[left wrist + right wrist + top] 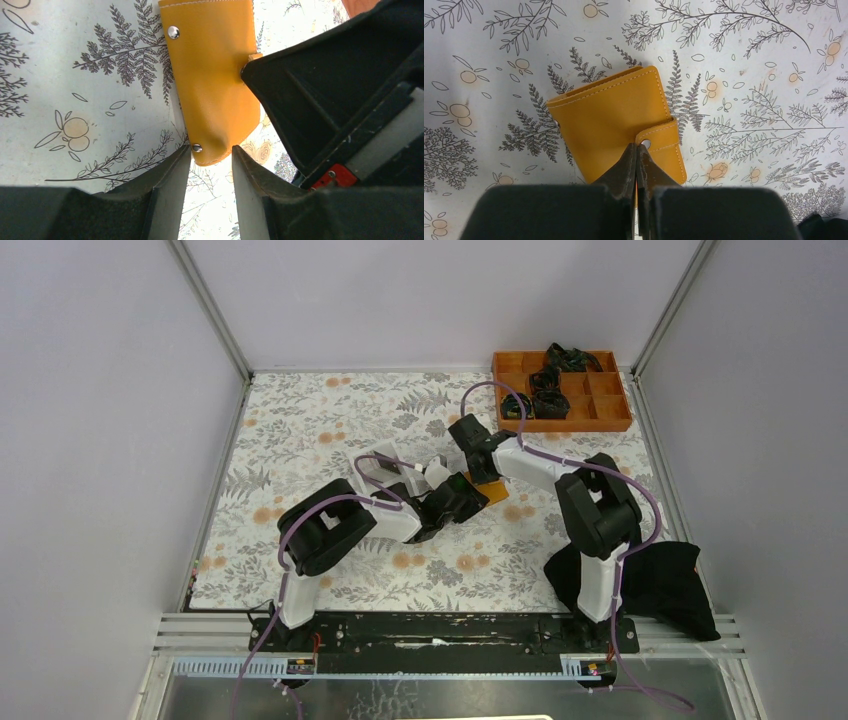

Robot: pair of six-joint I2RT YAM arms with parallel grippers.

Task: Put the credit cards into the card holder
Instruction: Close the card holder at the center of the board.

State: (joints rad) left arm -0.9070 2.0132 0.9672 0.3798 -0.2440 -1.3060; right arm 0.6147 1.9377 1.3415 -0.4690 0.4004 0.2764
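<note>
Though shut, right claw [638,149] on holder [609,115]

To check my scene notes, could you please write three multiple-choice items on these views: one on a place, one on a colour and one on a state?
1. Where does the compartment tray stand in the top view?
A) near left corner
B) far right corner
C) between the arm bases

2. What colour is the card holder?
A) blue
B) white
C) orange-tan

3. How do the fingers of the right gripper stand?
A) shut, tips at the clasp tab
B) spread wide
C) out of view

Answers:
1. B, the top view shows it at the far right.
2. C, both wrist views show orange-tan leather.
3. A, the right wrist view shows no gap between them.
</note>
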